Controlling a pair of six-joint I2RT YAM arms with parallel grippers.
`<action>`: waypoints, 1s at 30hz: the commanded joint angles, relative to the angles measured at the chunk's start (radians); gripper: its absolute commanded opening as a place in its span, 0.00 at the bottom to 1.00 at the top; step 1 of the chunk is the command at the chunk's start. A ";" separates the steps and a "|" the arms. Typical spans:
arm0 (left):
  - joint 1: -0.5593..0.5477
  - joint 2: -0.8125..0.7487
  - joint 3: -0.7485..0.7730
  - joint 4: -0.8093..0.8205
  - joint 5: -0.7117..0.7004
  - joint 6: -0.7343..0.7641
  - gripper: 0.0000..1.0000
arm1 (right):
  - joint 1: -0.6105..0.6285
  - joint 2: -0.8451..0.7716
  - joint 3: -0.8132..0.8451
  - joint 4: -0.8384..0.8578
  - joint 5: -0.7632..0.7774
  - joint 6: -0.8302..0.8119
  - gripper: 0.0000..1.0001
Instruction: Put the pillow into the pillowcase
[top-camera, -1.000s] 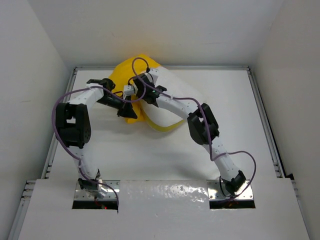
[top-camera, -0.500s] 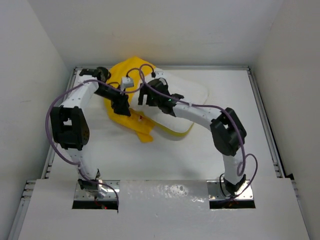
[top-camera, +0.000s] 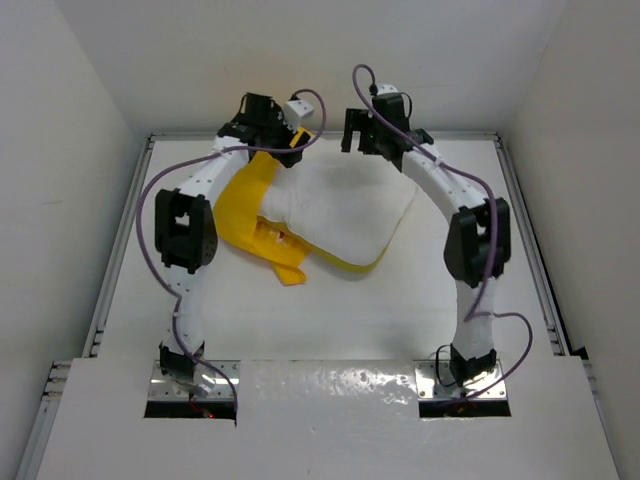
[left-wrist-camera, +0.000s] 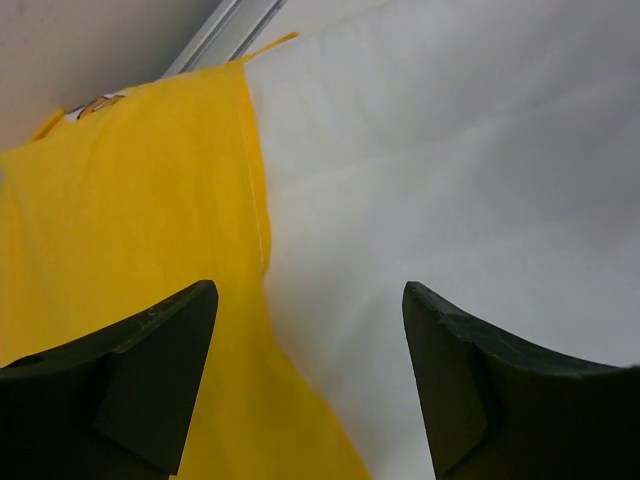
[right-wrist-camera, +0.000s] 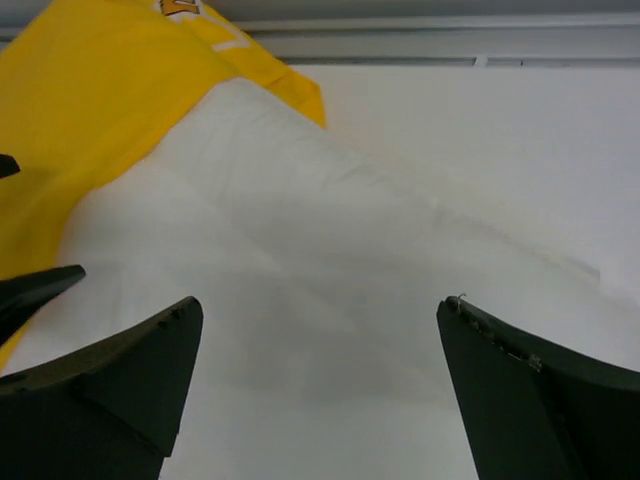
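Observed table (top-camera: 330, 320) bearing pillow (top-camera: 350, 215) toward far edge. Found pillowcase (top-camera: 243, 200) bunched, overlapping pillow's left end. Noted left gripper (left-wrist-camera: 305, 300) and right gripper (right-wrist-camera: 320, 305) both spread, empty, above pillow, left one over the yellow hem.

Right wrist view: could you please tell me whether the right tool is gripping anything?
No, the right tool stands open and empty, with the puffy white rectangular pillow lying beyond its spread fingers.
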 joint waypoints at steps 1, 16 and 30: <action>0.002 0.103 0.103 0.147 -0.191 -0.119 0.74 | -0.009 0.240 0.255 -0.122 -0.086 -0.179 0.99; -0.021 0.220 0.134 0.176 -0.086 -0.065 0.00 | 0.017 0.380 0.110 0.053 -0.462 -0.171 0.01; -0.056 -0.088 -0.121 -0.082 0.274 -0.022 0.00 | 0.158 -0.234 -0.654 0.324 -0.398 0.010 0.94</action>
